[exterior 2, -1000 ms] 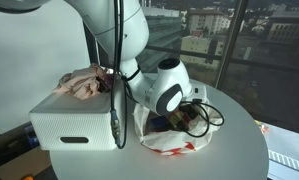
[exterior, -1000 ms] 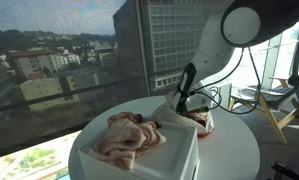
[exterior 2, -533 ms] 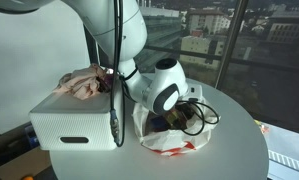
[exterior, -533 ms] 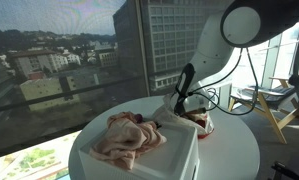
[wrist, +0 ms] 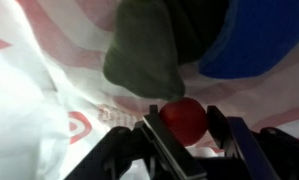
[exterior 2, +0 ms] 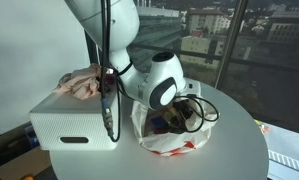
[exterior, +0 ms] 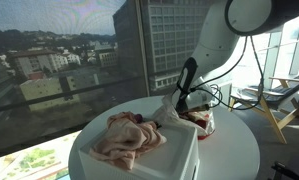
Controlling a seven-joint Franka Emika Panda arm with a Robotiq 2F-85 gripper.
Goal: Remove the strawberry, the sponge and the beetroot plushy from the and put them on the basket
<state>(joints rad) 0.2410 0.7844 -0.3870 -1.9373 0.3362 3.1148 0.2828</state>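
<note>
**Claw down in the bag, on the strawberry**

Upper arm [exterior: 214, 45] has risen only slightly and its big joint has shifted a little in both exterior views. The wrist is still sunk in the bag, so this reads as the start of a lift.

- Round table [exterior: 239, 150]: carries a white box [exterior 2: 74, 125] with a crumpled pink cloth [exterior: 129, 140] heaped on top. The cloth is well apart from the work.
- White bag with red print [exterior 2: 174, 142]: stands just beside the box. It is slumped open, which gives the claw its way in.
- Wrist view: an olive soft lump [wrist: 144, 50] and a blue object [wrist: 254, 45] lie above the strawberry [wrist: 182, 113]. All three rest on the bag lining.
- Gripper [wrist: 182, 130]: its jaws sit together on the strawberry, one pad against each flank. Grip looks made.

Hard to make out:
- The olive lump could be the sponge or the plushy; too blurred to tell.
- No basket is identifiable in any view.
- In both exterior views the wrist and cables screen the bag's contents.
</note>
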